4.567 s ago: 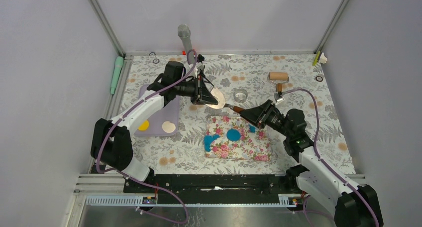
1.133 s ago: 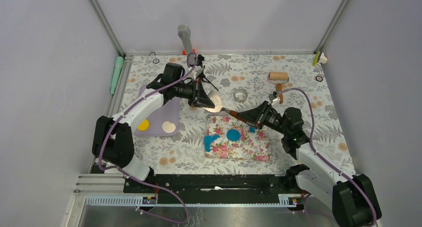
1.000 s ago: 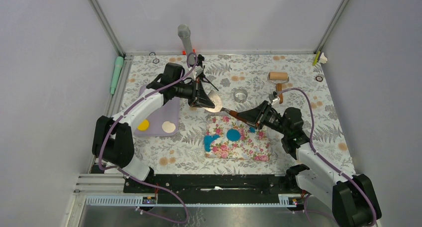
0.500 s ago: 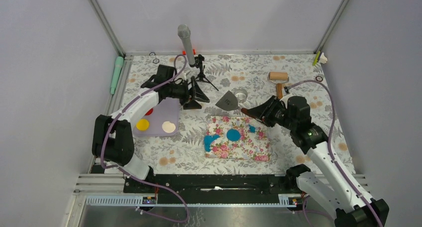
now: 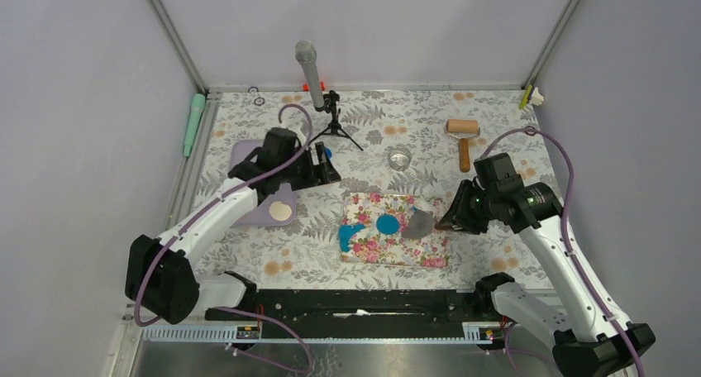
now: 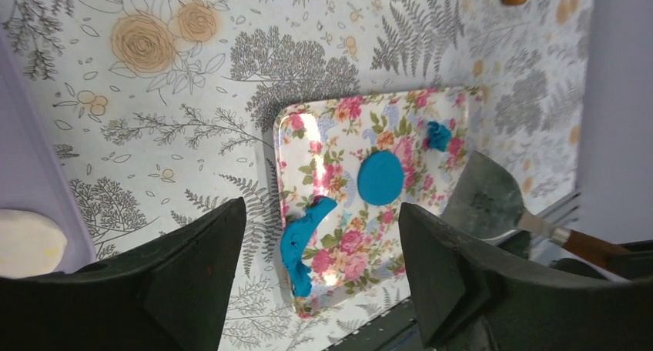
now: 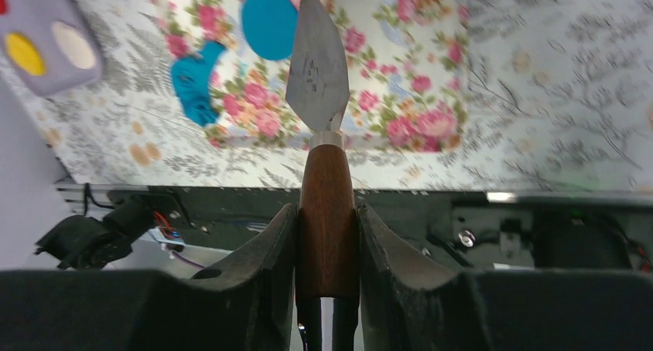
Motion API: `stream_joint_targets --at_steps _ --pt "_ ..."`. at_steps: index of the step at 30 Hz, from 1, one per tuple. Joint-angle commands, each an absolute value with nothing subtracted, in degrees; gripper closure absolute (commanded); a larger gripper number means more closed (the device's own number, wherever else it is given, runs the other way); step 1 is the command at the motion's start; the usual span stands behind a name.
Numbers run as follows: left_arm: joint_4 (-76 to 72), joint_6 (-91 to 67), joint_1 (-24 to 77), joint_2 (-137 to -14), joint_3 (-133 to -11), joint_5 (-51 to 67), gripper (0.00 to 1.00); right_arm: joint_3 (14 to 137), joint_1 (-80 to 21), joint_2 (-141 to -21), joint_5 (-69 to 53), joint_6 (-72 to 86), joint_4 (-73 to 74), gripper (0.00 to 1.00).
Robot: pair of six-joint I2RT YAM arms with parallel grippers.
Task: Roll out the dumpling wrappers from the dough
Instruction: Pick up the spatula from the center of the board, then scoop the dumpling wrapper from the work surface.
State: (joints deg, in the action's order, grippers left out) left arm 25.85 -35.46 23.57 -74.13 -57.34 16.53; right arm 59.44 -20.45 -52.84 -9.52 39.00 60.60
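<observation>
A round blue dumpling wrapper lies in the middle of the floral pink mat. A ragged strip of blue dough lies at the mat's left edge. The left wrist view shows the wrapper, the strip and a small blue lump. My right gripper is shut on the wooden handle of a metal spatula. Its blade hovers over the mat's right side, next to the wrapper. My left gripper is open and empty, back left of the mat by the purple board.
A wooden roller lies at the back right. A round clear cutter sits behind the mat. A microphone on a tripod stands at the back centre. A cream disc rests on the purple board. A green tool lies beyond the left rail.
My left gripper has opened and drawn back to the left, away from the spatula. My right arm has swung the spatula from behind the mat down to its right side.
</observation>
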Motion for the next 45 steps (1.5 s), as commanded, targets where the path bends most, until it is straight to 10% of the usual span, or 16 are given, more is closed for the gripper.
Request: stream_joint_targets --at_steps 1,45 --pt "19.05 -33.78 30.67 -73.70 -52.56 2.78 0.23 59.66 -20.48 -52.21 -7.08 38.90 69.05 1.00" --pt "-7.44 -40.86 37.71 -92.82 -43.73 4.99 0.25 33.98 -20.51 -43.90 -8.01 50.28 46.67 1.00"
